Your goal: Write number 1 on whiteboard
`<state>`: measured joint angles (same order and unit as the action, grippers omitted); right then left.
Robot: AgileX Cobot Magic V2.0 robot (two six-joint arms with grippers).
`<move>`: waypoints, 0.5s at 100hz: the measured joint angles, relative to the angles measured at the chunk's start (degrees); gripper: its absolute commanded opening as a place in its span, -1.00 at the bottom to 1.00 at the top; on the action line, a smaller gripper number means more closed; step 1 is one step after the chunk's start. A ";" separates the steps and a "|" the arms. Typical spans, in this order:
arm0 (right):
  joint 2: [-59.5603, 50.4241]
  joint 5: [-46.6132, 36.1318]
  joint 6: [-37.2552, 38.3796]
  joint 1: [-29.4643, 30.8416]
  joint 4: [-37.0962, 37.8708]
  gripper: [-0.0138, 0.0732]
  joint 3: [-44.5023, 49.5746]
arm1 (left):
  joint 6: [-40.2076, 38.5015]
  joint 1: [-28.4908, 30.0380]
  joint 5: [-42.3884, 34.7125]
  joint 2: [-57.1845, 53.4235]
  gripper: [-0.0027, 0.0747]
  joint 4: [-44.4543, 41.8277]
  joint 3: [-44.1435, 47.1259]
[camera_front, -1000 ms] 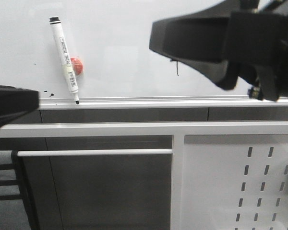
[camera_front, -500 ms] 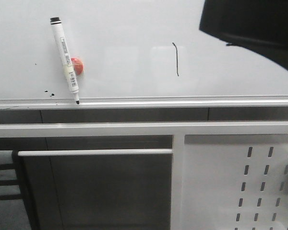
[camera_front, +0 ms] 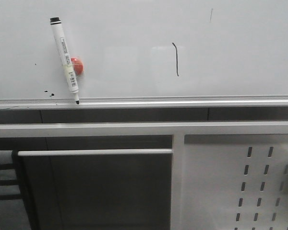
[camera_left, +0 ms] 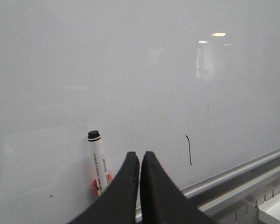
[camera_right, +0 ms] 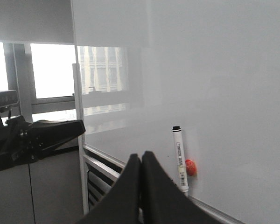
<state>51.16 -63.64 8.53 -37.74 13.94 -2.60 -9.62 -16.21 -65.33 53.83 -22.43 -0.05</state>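
The whiteboard [camera_front: 134, 28] stands upright, its silver rail [camera_front: 182, 102] along the lower edge. The marker [camera_front: 65, 60] leans tip-down on that rail near the left, a red magnet [camera_front: 77, 65] just beside it, likely parked there because the writing looks finished. The left gripper [camera_left: 140, 161] and right gripper [camera_right: 141, 161] are both clenched on nothing, apart from the board. The 1 [camera_front: 175, 59] sits mid-board above the rail: a thin black near-vertical stroke, tiny hook at its top.
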 measured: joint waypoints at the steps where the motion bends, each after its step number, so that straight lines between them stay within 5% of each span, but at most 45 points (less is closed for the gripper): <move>1: -0.19 0.10 -0.13 0.00 0.00 -0.81 0.00 | 0.00 0.00 0.00 -0.11 -0.99 0.48 0.00; 26: -1.93 1.41 -3.63 0.00 -4.45 -0.82 0.00 | -0.11 0.00 1.06 -0.36 -0.99 5.00 -1.30; 50: -2.03 6.63 -10.46 0.00 -9.26 -0.82 -2.90 | -0.11 0.00 16.16 -0.36 -0.99 5.12 -12.81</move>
<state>49.14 -57.01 -1.93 -37.74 4.68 -5.50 -9.72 -16.21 -49.16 53.47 -17.31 -12.87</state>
